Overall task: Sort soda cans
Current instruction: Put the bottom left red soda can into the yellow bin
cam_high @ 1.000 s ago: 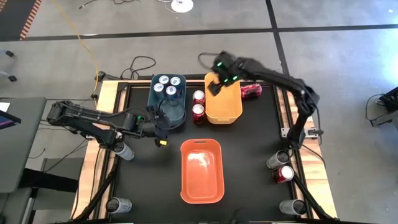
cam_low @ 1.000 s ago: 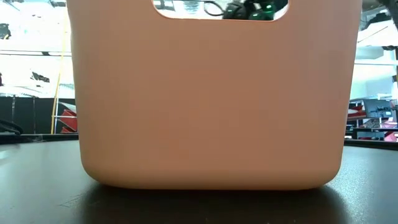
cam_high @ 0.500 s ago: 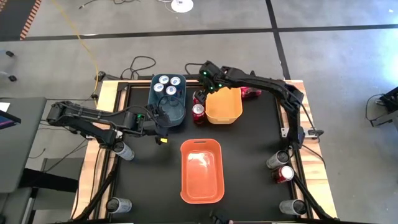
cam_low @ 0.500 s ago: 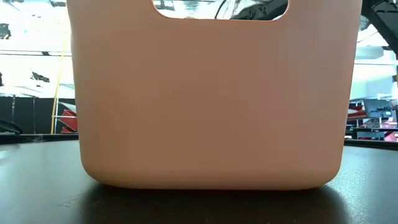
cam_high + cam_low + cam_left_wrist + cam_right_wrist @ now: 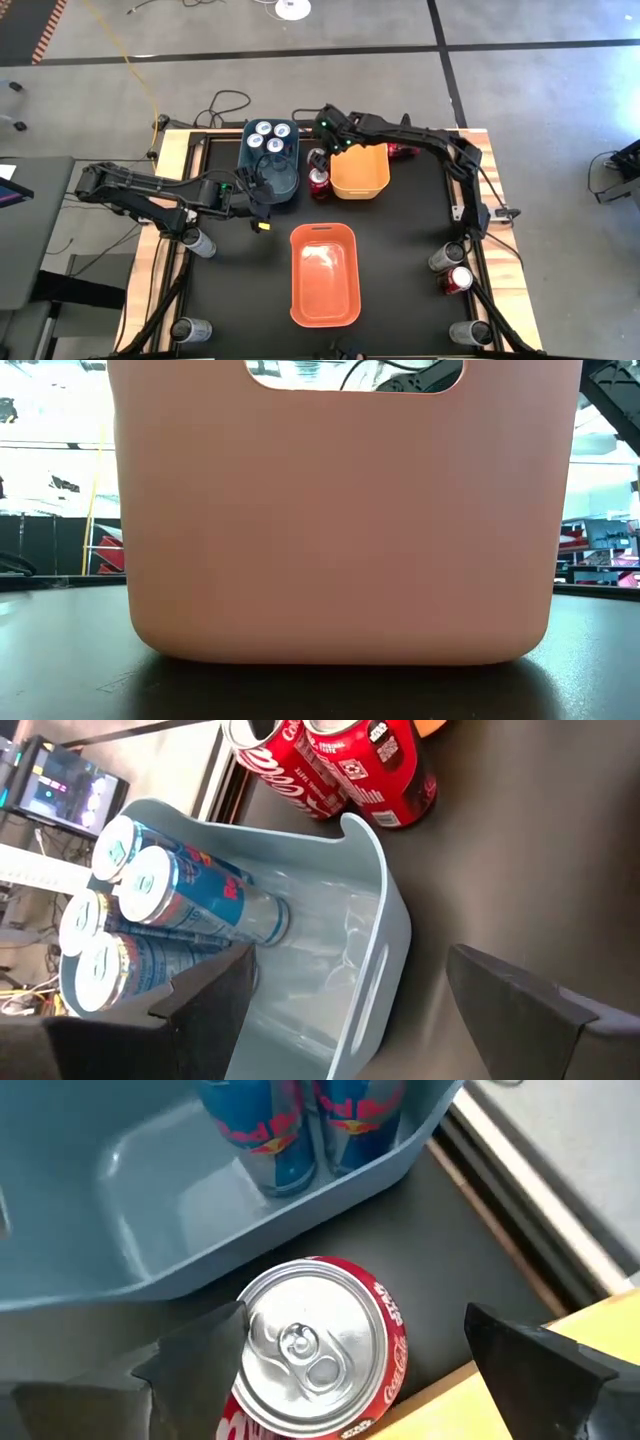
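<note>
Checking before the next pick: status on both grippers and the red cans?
Right gripper open over a standing red Coca-Cola can. Left gripper open at blue bin, empty. Nothing in the way.

An orange bin (image 5: 324, 274) is sitting at the middle of the black counter (image 5: 400, 250), toward its near side, and is filling almost the whole low view (image 5: 340, 520). A yellow bin (image 5: 360, 172) is standing farther back, right of centre, and a blue bin (image 5: 271, 160) is resting to its left, well apart from the orange one. The counter's wooden frame (image 5: 170, 150) is showing along the edges. On the grey floor beyond the far edge, black cables (image 5: 228, 103) are lying coiled and a yellow cable (image 5: 140, 75) is trailing away.
</note>
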Tool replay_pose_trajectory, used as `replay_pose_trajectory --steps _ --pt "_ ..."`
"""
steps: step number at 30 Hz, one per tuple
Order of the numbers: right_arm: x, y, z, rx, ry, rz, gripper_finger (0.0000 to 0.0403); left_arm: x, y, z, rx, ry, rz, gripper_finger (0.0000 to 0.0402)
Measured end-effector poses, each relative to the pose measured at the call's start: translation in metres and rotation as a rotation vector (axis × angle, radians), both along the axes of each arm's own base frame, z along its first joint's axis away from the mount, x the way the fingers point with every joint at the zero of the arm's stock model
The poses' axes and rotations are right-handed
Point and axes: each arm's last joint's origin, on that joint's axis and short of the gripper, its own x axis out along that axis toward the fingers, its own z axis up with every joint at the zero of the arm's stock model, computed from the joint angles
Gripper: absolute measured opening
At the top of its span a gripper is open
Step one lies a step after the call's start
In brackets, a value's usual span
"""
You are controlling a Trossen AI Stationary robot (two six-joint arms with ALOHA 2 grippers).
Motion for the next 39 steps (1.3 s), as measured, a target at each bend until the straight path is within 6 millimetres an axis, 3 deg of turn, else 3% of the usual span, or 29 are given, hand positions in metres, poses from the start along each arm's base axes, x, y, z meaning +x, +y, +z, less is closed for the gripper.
replay_pose_trajectory --steps 8,16,28,33,39 --pt "0.001 -0.003 0.002 -0.069 0.004 -0.027 0.0389 0.000 0.005 0.000 -0.001 -0.006 0.021 0.0325" --pt "-0.002 -0.006 0.018 -0.096 -0.079 -0.020 0.0390 0.000 0.006 0.000 -0.004 -0.005 0.028 0.0325" --pt "0.008 0.018 0.010 -0.087 -0.022 0.079 0.0393 0.000 0.006 0.000 -0.005 -0.003 0.031 0.0325" --pt "0.010 0.016 -0.002 -0.068 0.004 0.024 0.0393 0.000 0.006 0.000 -0.010 -0.009 0.037 0.0325" --pt "0.008 0.013 -0.002 -0.055 0.008 0.000 0.0391 0.000 0.006 0.000 -0.011 -0.011 0.038 0.0325"
